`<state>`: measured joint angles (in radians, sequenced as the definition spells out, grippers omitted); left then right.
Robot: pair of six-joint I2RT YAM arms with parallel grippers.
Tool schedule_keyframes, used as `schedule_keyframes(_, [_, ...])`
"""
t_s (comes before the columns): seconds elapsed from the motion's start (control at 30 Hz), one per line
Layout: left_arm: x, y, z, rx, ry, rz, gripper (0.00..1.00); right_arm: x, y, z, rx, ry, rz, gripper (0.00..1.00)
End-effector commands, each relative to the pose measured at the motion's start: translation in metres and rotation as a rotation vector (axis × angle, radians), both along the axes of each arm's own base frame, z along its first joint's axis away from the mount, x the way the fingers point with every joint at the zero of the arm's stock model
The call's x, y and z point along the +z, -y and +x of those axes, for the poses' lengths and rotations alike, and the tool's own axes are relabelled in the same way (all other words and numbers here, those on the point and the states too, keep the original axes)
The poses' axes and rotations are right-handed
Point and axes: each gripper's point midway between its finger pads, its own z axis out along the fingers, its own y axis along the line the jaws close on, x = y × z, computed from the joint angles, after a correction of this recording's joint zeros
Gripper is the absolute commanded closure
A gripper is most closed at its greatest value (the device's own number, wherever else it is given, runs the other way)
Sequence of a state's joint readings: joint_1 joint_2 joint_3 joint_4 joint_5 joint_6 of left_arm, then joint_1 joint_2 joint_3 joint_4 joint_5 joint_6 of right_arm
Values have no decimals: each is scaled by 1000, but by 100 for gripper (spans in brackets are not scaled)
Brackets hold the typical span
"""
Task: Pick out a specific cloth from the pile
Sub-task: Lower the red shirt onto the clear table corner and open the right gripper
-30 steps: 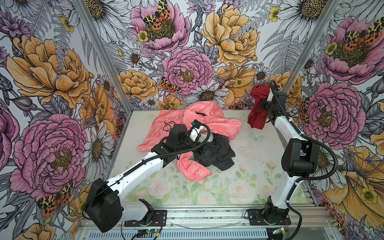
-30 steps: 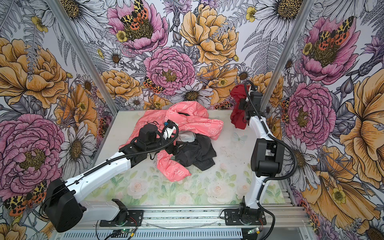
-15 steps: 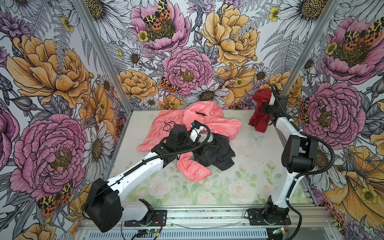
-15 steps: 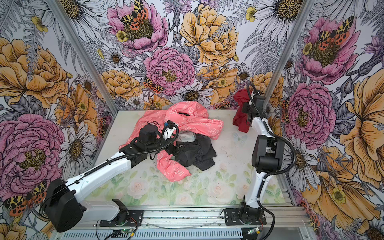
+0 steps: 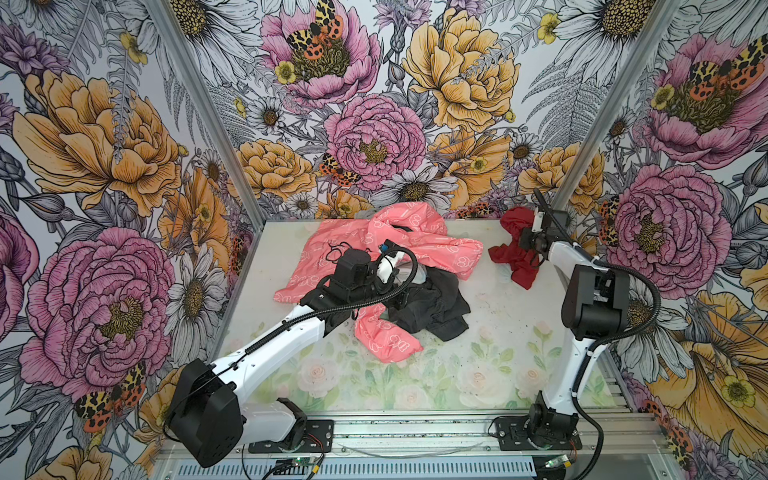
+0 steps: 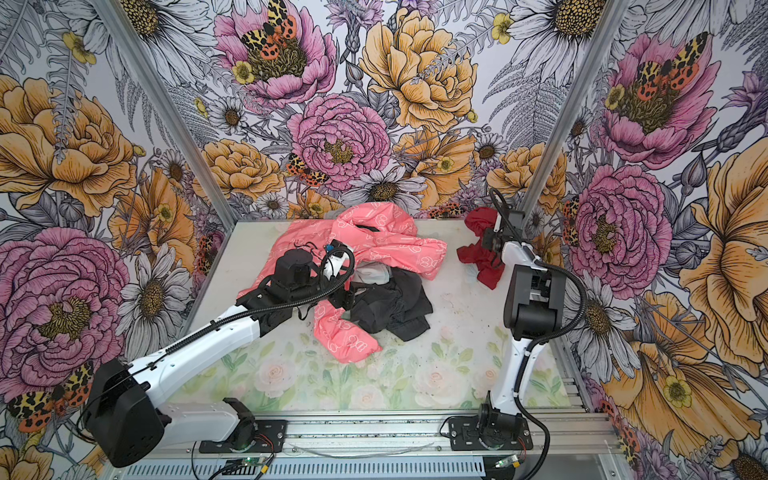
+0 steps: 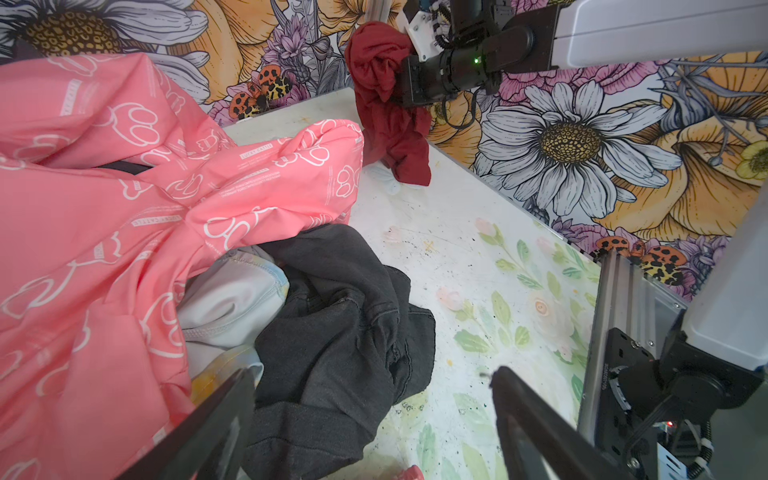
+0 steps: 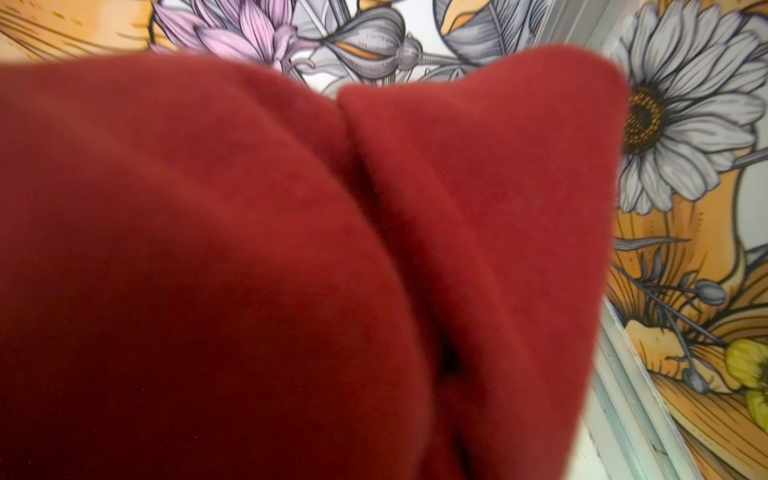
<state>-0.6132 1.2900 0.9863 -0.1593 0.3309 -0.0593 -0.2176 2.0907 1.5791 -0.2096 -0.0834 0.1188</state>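
My right jaws are clamped nearly closed on the cloth [image 5: 515, 249], which is bunched up by the far right corner of the tabletop [image 5: 498, 340], its tail hanging down just beside the pile [image 5: 374, 257]. My left jaws stand wide apart, holding nothing, over the pile's grey garment [image 7: 340, 316].

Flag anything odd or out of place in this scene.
The dark red cloth is bunched up over the right gripper, which is shut on it, and blocks most of the right wrist view. Its tail reaches the table, apart from the pile.
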Motion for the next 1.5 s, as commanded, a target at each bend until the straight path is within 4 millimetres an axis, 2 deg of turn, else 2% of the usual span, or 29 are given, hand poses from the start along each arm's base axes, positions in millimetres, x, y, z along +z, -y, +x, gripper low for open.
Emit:
schedule_keyframes(0.0, [4,-4,9,21,5,-36,10,1,2,3,6,-30,-18,100])
schedule_keyframes(0.23, [2,-11,19,52,-2,-40,10,-15,0,1,20,-134,-43,100])
schedule_keyframes(0.43, [7,-20,28,78,-12,-66,11,-29,-3,2,59,-235,-139,100])
schedule_keyframes(0.77, [8,-25,28,91,1,-64,11,-61,3,4,93,-414,-234,100])
schedule_keyframes(1.07, [10,-29,28,103,12,-63,11,-92,11,-2,123,-555,-339,100])
schedule_keyframes(1.27, [9,-28,28,100,4,-64,11,-96,11,4,142,-565,-378,100])
schedule_keyframes(1.37, [9,-28,30,101,3,-65,11,-94,12,7,148,-556,-386,91])
schedule_keyframes(1.47, [9,-30,32,103,-7,-73,11,-87,12,11,149,-538,-388,88])
